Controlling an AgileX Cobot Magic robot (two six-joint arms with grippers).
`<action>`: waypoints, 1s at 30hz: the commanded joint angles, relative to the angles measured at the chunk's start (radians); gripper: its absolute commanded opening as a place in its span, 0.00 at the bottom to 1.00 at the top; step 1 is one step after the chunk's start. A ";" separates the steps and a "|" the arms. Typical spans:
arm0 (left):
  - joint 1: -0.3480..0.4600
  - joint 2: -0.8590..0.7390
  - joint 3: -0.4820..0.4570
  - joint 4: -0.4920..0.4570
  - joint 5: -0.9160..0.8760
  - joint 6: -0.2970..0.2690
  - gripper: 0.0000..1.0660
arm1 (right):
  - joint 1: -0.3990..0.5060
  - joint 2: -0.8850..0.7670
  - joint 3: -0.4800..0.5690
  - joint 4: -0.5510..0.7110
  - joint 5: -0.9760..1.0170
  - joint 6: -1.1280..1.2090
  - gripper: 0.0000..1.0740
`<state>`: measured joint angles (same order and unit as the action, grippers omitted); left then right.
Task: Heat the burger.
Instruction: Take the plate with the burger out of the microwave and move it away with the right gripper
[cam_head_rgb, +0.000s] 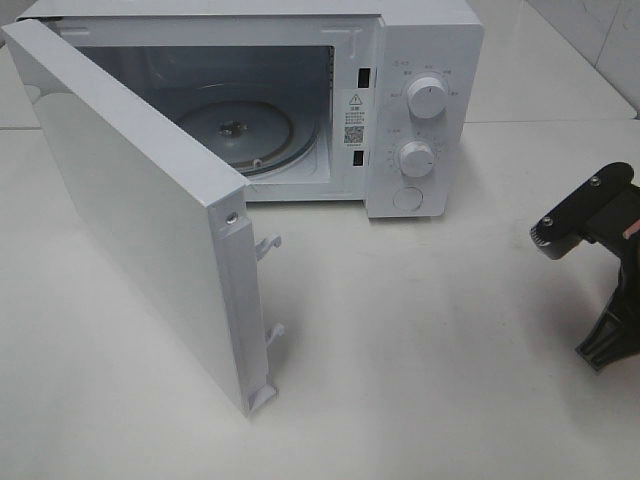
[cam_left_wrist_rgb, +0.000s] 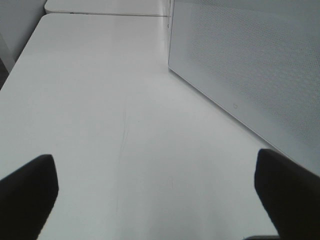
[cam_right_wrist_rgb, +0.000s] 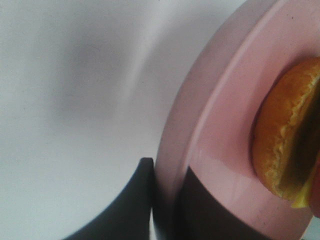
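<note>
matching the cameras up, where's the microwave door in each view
exterior high: the open microwave door swings out at left, in front of the cavity.
left wrist: the perforated door panel fills the upper right.
right wrist: not in it.
Shared landmark: the white table, seen in all three views.

Bare test bench, lab-like: white tabletop (cam_head_rgb: 420, 350), lone open microwave (cam_head_rgb: 420, 110), tiled wall (cam_head_rgb: 600, 30) behind.

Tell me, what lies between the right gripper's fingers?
The rim of the pink plate carrying the burger; the right wrist view shows the fingers pinching it.
</note>
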<state>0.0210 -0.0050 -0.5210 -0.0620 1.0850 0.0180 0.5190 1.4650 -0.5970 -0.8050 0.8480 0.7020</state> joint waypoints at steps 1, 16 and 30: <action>0.003 -0.005 0.005 -0.001 -0.013 -0.006 0.94 | 0.002 0.074 -0.031 -0.031 0.039 0.044 0.00; 0.003 -0.005 0.005 -0.001 -0.013 -0.006 0.94 | 0.002 0.263 -0.036 0.006 0.000 0.203 0.02; 0.003 -0.005 0.005 -0.001 -0.013 -0.006 0.94 | 0.002 0.303 -0.037 0.081 -0.093 0.231 0.39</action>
<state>0.0210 -0.0050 -0.5210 -0.0620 1.0850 0.0180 0.5190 1.7760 -0.6270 -0.7280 0.7510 0.9440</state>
